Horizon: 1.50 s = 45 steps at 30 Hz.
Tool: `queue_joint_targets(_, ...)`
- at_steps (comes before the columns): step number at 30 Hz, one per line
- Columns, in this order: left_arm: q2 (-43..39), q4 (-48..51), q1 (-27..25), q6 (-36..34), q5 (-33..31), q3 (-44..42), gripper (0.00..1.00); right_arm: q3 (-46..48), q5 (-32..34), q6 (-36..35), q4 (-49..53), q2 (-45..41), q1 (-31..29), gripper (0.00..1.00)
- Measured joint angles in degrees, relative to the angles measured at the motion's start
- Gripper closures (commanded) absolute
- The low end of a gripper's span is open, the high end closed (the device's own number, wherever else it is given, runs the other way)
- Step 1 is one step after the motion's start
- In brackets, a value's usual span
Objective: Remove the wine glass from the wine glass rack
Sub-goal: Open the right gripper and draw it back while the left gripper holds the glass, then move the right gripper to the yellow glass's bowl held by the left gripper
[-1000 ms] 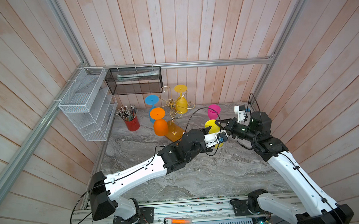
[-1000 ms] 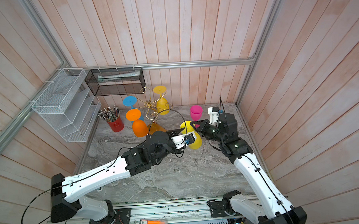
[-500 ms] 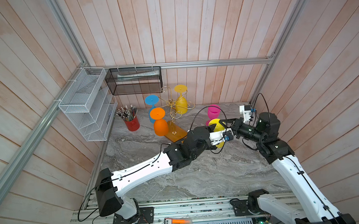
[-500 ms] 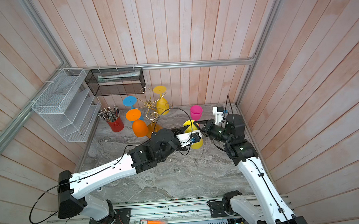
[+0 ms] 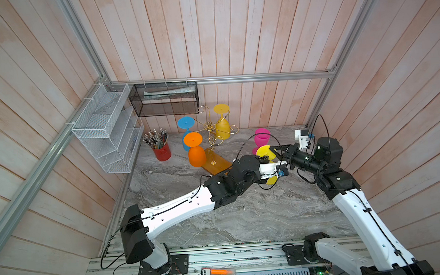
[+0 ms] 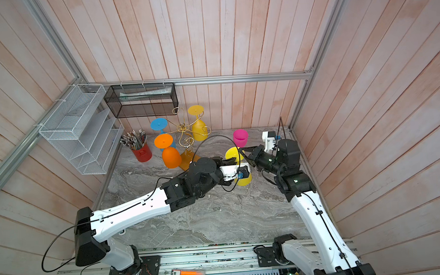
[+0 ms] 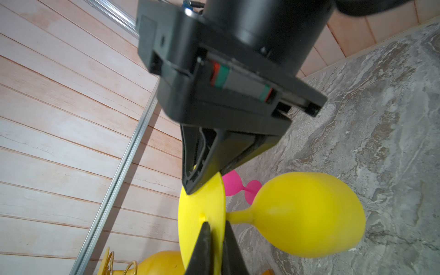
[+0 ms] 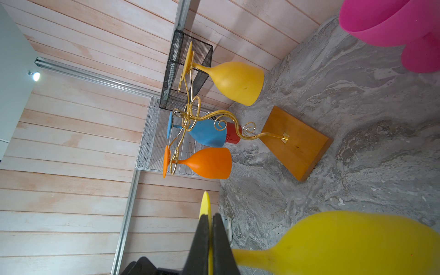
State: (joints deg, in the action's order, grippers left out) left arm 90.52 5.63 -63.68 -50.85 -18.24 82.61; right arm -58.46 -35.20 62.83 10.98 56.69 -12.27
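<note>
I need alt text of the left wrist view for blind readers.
The left gripper and the right gripper pinch the round foot of a yellow plastic wine glass. A pink plastic glass stands behind on the grey marble table.

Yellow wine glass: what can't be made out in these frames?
Yellow wine glass bowl: both top views, mostly under the left arm; right wrist view, blurred and cut off.
Blue glass bowl: both top views, mostly behind the orange glass.
Wine glass rack base: both top views, partly behind the orange glass.
Pink glass: right wrist view, cut by the corner.
</note>
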Motion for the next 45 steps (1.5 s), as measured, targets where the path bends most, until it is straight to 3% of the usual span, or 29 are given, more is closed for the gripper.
queue_joint_targets(3,0.0,0.0,0.1,0.0,0.1,0.0,1.00,0.0,0.0,0.1,-0.1,0.2,0.0,0.94)
queue_joint_targets(8,-0.1,0.0,0.8,4.0,0.9,0.2,1.00,0.0,0.8,-1.8,-0.4,-0.2,0.7,0.64)
queue_joint_targets(14,-1.7,3.1,3.3,15.3,1.5,1.0,1.00,0.1,1.8,-6.3,-0.4,-4.8,5.9,0.54)
queue_joint_targets(24,-6.6,10.3,4.9,43.9,4.4,1.4,1.00,-0.5,2.4,-17.1,3.3,-12.0,8.3,0.53)
queue_joint_targets(32,-12.7,12.0,5.3,66.2,6.0,-6.5,1.00,-4.8,3.1,-25.2,12.5,-14.1,8.3,0.55)
queue_joint_targets(38,-15.7,14.3,6.3,77.6,5.6,-11.0,1.00,-6.8,1.0,-28.2,17.1,-15.6,8.3,0.56)
queue_joint_targets(45,-16.2,15.0,7.8,85.5,5.8,-13.0,1.00,-7.4,-1.9,-30.4,22.5,-16.3,8.3,0.56)
